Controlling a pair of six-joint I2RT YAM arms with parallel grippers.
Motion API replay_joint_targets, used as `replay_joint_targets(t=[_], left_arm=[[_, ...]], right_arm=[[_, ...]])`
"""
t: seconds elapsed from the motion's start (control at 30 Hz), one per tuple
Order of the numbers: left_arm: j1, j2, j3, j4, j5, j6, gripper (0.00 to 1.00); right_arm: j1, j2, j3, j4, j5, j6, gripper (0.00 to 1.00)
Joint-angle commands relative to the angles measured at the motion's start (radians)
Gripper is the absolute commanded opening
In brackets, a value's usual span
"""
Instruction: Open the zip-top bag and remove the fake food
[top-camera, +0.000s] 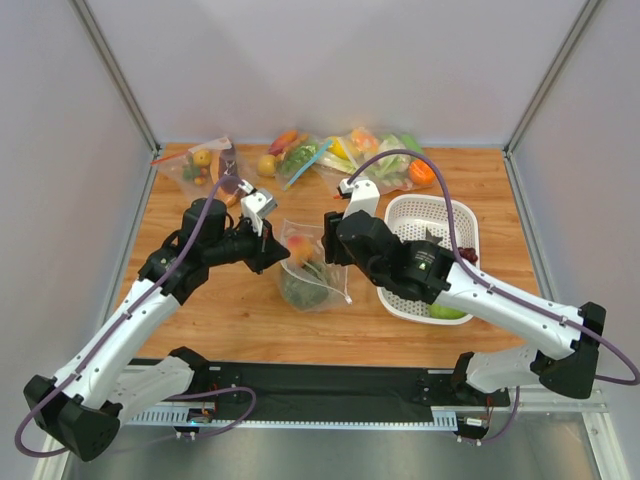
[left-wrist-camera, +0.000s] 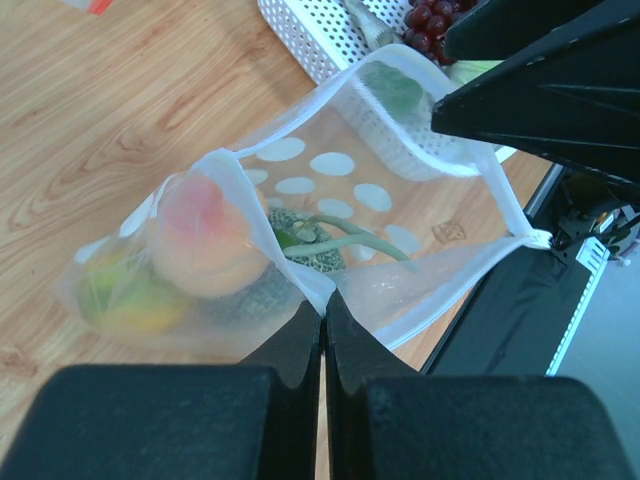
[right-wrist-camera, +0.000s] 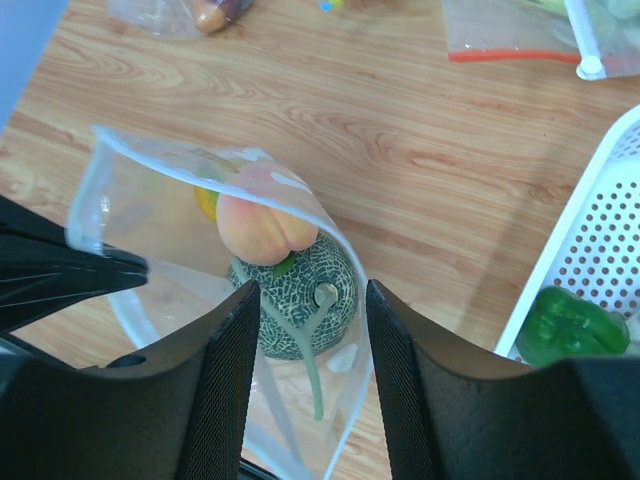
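The polka-dot zip-top bag (top-camera: 318, 288) lies at the table's centre with its mouth held open; it also shows in the left wrist view (left-wrist-camera: 335, 165) and the right wrist view (right-wrist-camera: 110, 190). Inside are a grey-green netted ball (right-wrist-camera: 300, 300), an orange-red peach (right-wrist-camera: 265, 225) on top of it, and a yellow fruit (right-wrist-camera: 205, 200) behind. My left gripper (left-wrist-camera: 325, 315) is shut on the bag's rim on its left side (top-camera: 278, 255). My right gripper (right-wrist-camera: 310, 290) is open at the mouth's right side (top-camera: 328, 245), its fingers astride the rim, the ball showing between them.
A white basket (top-camera: 430, 215) stands right of the bag, holding a green pepper (right-wrist-camera: 565, 325) and dark grapes (left-wrist-camera: 435, 15). Several plain clear bags of food (top-camera: 370, 155) lie along the back edge, one more at the back left (top-camera: 200, 165).
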Motion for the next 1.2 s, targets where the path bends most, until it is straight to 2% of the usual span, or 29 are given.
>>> replay_joint_targets(t=[0.0,0.13,0.37,0.73,1.0,1.17], left_arm=[[0.002,-0.036,0.004,0.054,0.028,0.012,0.0],[0.002,-0.035,0.005,0.053,0.031,0.014,0.0],[0.002,-0.038,0.004,0.051,0.03,0.017,0.0],[0.002,-0.036,0.004,0.048,0.027,0.018,0.0],[0.002,-0.03,0.004,0.048,0.027,0.018,0.0],[0.002,-0.026,0.004,0.05,0.027,0.018,0.0]], right_arm=[[0.026,-0.009,0.069,-0.033,0.01,-0.028,0.49],[0.067,-0.026,0.087,-0.001,-0.013,-0.055,0.49],[0.085,-0.003,0.074,0.098,-0.165,-0.071,0.45],[0.059,0.06,0.003,0.162,-0.19,-0.048,0.4],[0.019,0.051,-0.087,0.208,-0.251,-0.016,0.4],[0.017,0.104,-0.101,0.191,-0.273,-0.012,0.44]])
